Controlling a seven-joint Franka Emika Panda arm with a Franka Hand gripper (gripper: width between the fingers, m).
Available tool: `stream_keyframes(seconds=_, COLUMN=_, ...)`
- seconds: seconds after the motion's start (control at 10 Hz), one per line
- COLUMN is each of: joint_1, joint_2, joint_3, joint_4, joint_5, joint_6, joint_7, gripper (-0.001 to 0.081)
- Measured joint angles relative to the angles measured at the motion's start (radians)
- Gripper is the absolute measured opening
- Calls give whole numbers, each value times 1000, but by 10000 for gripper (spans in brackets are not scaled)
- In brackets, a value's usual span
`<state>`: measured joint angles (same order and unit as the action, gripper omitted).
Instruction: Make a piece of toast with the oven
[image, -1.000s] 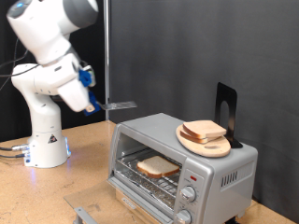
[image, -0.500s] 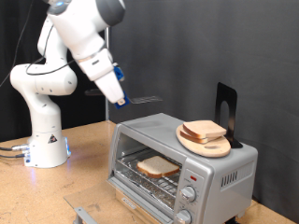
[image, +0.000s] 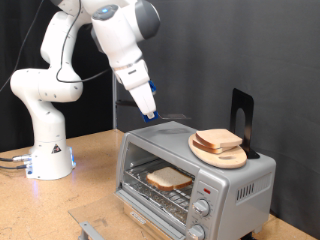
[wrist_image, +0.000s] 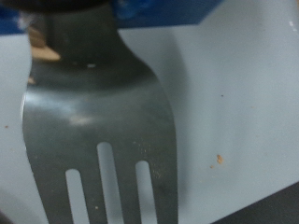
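Oven top under gripper spatula

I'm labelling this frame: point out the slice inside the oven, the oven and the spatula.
piece of toast (image: 168, 178), exterior view, middle of its top face.
oven (image: 165, 138), exterior view, bare metal top.
spatula (wrist_image: 103, 121), wrist view, blade above the slots.

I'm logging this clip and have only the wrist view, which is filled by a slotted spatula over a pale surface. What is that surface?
Observer: It is the top of the oven. The spatula hangs just above it, carried in the jaws.
Operator: Is any bread inside the oven?
Observer: Yes, one piece of toast lies inside, and the oven stands open.
Operator: Any other bread around?
Observer: Bread slices are stacked on a round wooden board on the oven's top, to the exterior view's right of the spatula.
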<state>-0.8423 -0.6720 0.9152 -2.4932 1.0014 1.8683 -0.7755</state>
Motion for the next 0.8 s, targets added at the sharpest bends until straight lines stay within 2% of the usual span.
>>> stream_keyframes(seconds=0.5, joint_1=-5, joint_2=13, joint_3=109, joint_4=-16, joint_5=57, joint_6=92, joint_7=31, gripper=461)
stream_keyframes(seconds=0.6, joint_1=-6, joint_2=16, joint_3=123, joint_4=-16, joint_5=63, joint_6=101, joint_7=32, gripper=562)
stream_keyframes(seconds=0.7, joint_1=-6, joint_2=17, joint_3=134, joint_4=-17, joint_5=67, joint_6=105, joint_7=32, gripper=730)
stream_keyframes(seconds=0.8, joint_1=-7, joint_2=18, joint_3=141, joint_4=-18, joint_5=70, joint_6=108, joint_7=32, gripper=730)
